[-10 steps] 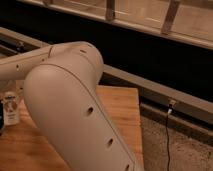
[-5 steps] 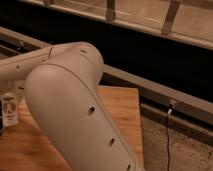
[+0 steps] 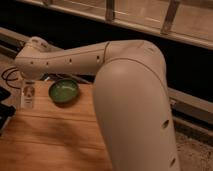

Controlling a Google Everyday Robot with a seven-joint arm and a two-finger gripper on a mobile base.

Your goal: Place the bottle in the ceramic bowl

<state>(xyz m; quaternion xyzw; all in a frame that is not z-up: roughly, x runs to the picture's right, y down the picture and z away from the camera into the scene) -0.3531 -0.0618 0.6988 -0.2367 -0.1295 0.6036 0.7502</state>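
Observation:
The bottle (image 3: 28, 95) hangs from the gripper over the left end of the wooden table (image 3: 55, 135); it is white with a printed label. The green ceramic bowl (image 3: 64, 92) sits just to its right, apart from it, with nothing in it. My white arm reaches from the right across to the left. Its wrist ends right above the bottle, and the gripper (image 3: 28, 81) hangs there at the bottle's top. The gripper holds the bottle.
A dark object (image 3: 5, 112) and black cables (image 3: 10, 77) lie at the table's left edge. A dark wall with a metal rail (image 3: 190, 100) runs behind. My large arm link (image 3: 135, 110) covers the table's right part.
The arm's large link has shifted right and uncovered the green bowl. The bottle now hangs further right and slightly higher in view, closer to the bowl.

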